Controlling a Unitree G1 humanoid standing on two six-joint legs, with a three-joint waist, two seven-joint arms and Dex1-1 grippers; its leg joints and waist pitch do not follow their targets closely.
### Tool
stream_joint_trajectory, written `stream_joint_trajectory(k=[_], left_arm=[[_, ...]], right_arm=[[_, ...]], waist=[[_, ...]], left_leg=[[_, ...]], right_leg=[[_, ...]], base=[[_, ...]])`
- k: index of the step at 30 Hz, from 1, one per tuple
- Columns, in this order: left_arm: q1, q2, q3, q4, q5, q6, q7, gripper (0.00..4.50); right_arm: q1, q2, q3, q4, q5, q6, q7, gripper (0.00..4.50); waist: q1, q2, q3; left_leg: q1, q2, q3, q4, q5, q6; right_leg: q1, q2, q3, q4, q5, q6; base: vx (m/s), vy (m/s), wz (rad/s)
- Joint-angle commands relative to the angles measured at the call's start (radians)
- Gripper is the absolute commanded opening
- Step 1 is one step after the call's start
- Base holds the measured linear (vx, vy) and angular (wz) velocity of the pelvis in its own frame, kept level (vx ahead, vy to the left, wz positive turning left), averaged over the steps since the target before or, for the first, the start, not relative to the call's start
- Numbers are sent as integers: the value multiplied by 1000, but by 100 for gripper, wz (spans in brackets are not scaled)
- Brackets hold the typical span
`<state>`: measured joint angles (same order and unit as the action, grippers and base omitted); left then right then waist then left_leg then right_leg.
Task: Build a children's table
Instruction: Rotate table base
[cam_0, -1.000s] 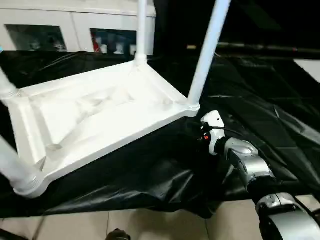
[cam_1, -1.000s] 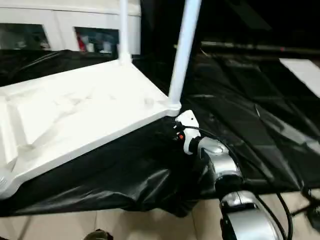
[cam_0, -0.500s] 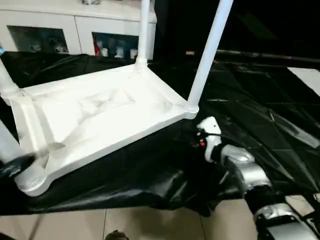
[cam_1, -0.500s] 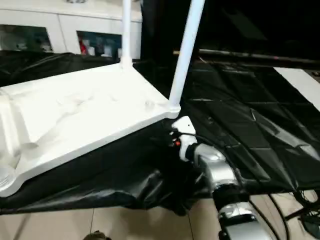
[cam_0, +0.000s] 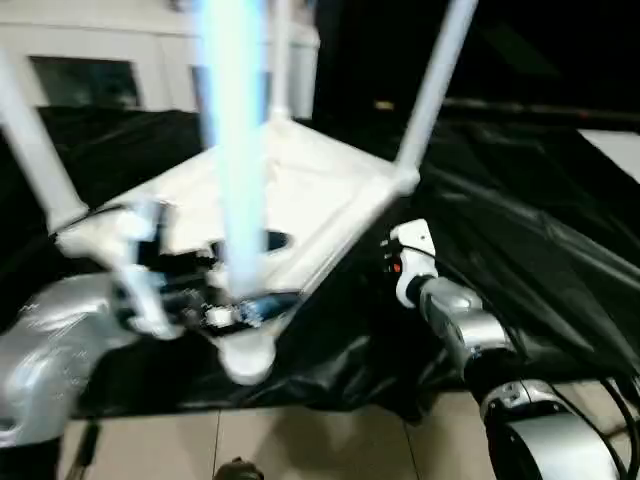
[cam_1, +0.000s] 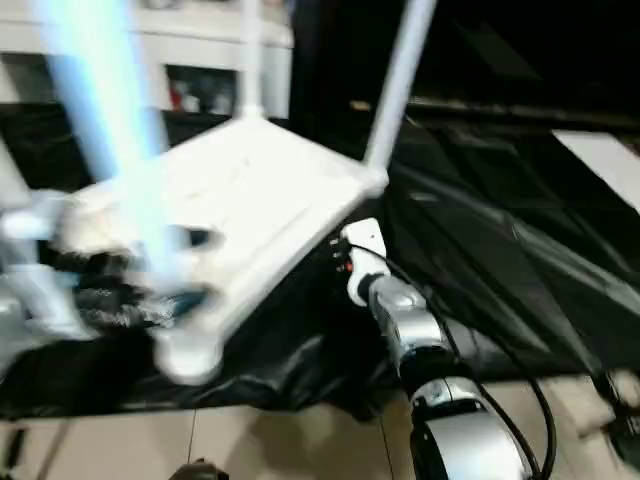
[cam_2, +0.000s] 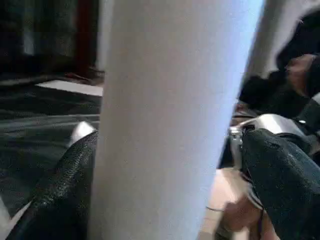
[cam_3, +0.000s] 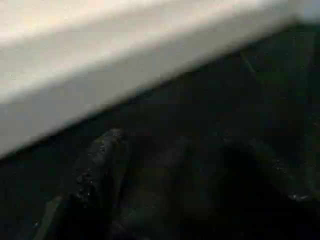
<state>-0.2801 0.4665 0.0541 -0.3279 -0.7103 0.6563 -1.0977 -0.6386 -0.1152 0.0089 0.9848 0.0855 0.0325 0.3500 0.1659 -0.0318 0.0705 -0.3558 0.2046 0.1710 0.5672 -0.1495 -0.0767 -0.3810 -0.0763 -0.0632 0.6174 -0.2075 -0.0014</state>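
On the black plastic sheet (cam_0: 520, 250), lying upside down with its underside facing up: the white table top (cam_0: 290, 190), tilting, its near corner socket (cam_0: 245, 355) just short of the sheet's near edge. Rising from the corners: four white legs, the far-right leg (cam_0: 432, 90) slanting up and right, the far leg (cam_0: 277, 60) standing behind it, the left leg (cam_0: 35, 150) leaning at the left edge, and the near leg (cam_0: 232, 150), blurred, standing up from the near socket. Standing far back on the left: a white cabinet with glass doors (cam_0: 90, 70).

Clamping the near leg low down, just above its socket: the left gripper (cam_2: 160, 200), one black finger (cam_2: 65, 190) pressing on either side of the tube. Reaching in from the near right, beside the top's right edge and below the far-right corner: the right gripper (cam_3: 150, 190), lying low over the black sheet just under the white rim; whether spread or closed, cannot tell.
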Motion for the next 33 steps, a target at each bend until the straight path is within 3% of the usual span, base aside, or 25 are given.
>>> stream_joint_trajectory(k=[1,3,4,5,6,7,8,10,11,12,14,16,17,19,21,22,23,25,26,33], left_arm=[[-77,-44,-117,45,66,-23,18,447],[-138,-77,-178,109,123,-64,45,447],[-138,-77,-178,109,123,-64,45,447],[-196,-116,-217,181,184,-112,56,447],[-196,-116,-217,181,184,-112,56,447],[-236,-146,-230,236,222,-142,78,447],[-288,-182,-241,306,255,-173,101,447],[-318,-197,-251,353,285,-204,113,447],[-327,-201,-255,369,288,-212,112,447],[-343,-210,-265,397,291,-230,107,447],[-356,-226,-273,415,286,-240,99,447],[-363,-236,-277,425,291,-251,100,447],[-369,-245,-279,438,299,-263,100,447],[-377,-253,-277,457,311,-279,108,447],[-393,-266,-269,504,337,-312,129,447],[-403,-265,-261,538,356,-336,148,447],[-408,-260,-257,558,371,-352,164,447],[-412,-256,-255,574,380,-365,172,447],[-425,-251,-243,616,406,-400,212,447],[-503,-285,-200,804,495,-545,374,447]], right_arm=[[-24,1,-9,18,-3,5,-10,317],[-30,4,-11,30,-5,-5,-13,317],[-30,4,-11,30,-5,-5,-13,317],[-28,7,-12,27,-1,-13,0,317],[-28,7,-12,27,-1,-13,0,317],[-25,10,-11,22,2,-20,14,317],[-21,12,-5,15,3,-28,33,317],[-17,15,-5,7,6,-37,56,317],[-15,15,-4,4,7,-39,72,317],[-9,16,0,-7,11,-45,112,317],[-5,16,7,-14,11,-41,144,317],[-4,15,13,-15,9,-41,154,317],[-4,14,15,-14,7,-43,161,317],[-11,14,19,-6,1,-48,158,317],[-28,13,17,12,-8,-57,146,317],[-41,12,11,23,-8,-59,144,317],[-48,11,10,28,-9,-60,148,317],[-52,10,9,29,-10,-60,153,317],[-62,7,8,31,-8,-60,174,317],[-80,-68,-7,-25,-10,-69,207,317]], waist=[[-9,46,-60],[-11,47,-59],[-14,39,-61],[-13,60,-60],[-19,50,-60],[-16,80,-61],[-25,71,-60],[-24,78,-69],[-25,76,-70],[-30,77,-78],[-32,78,-85],[-33,82,-86],[-34,78,-86],[-35,80,-81],[-37,70,-76],[-37,73,-72],[-39,68,-72],[-43,69,-68],[-46,63,-68],[-42,57,-73]], left_leg=[[32,17,-13,-77,-515,-102],[16,15,-14,-77,-471,-81],[6,14,-14,-76,-426,-70],[8,13,-14,-74,-422,-67],[13,13,-8,-69,-409,-58],[13,13,-13,-67,-405,-64],[6,8,-7,-65,-383,-49],[0,9,-5,-59,-307,-27],[-5,10,-6,-57,-281,-20],[-25,5,-7,-51,-198,1],[-25,6,-5,-41,-140,22],[-25,10,-3,-36,-128,44],[-24,11,-2,-35,-134,52],[-19,14,-1,-39,-179,53],[-16,15,1,-44,-232,41],[-13,15,-1,-47,-267,27],[-13,16,0,-49,-280,21],[-14,15,-4,-54,-310,8],[-14,14,-5,-55,-315,5],[-9,13,-4,-52,-311,2]], right_leg=[[6,-59,48,-89,-349,-136],[21,-61,47,-85,-335,-150],[29,-61,45,-81,-325,-146],[24,-61,46,-82,-326,-147],[20,-59,47,-87,-329,-148],[21,-62,47,-81,-316,-160],[27,-54,44,-87,-293,-168],[31,-55,43,-77,-204,-195],[34,-56,42,-75,-176,-200],[48,-52,35,-60,-87,-212],[43,-49,34,-52,2,-234],[37,-48,32,-50,44,-261],[38,-48,32,-48,51,-273],[33,-50,31,-56,-14,-276],[32,-53,32,-68,-121,-259],[29,-56,33,-73,-198,-240],[29,-56,33,-75,-226,-230],[28,-59,33,-82,-298,-201],[28,-62,34,-85,-339,-181],[22,-61,33,-97,-398,-141]], base=[[0,0,0],[0,0,0],[0,0,0],[0,0,0],[0,0,0],[0,0,0],[0,0,0],[0,0,0],[0,0,0],[0,0,0],[0,0,0],[0,0,0],[0,0,0],[0,0,0],[0,0,0],[0,0,0],[0,0,0],[0,0,0],[0,0,0],[0,0,0]])
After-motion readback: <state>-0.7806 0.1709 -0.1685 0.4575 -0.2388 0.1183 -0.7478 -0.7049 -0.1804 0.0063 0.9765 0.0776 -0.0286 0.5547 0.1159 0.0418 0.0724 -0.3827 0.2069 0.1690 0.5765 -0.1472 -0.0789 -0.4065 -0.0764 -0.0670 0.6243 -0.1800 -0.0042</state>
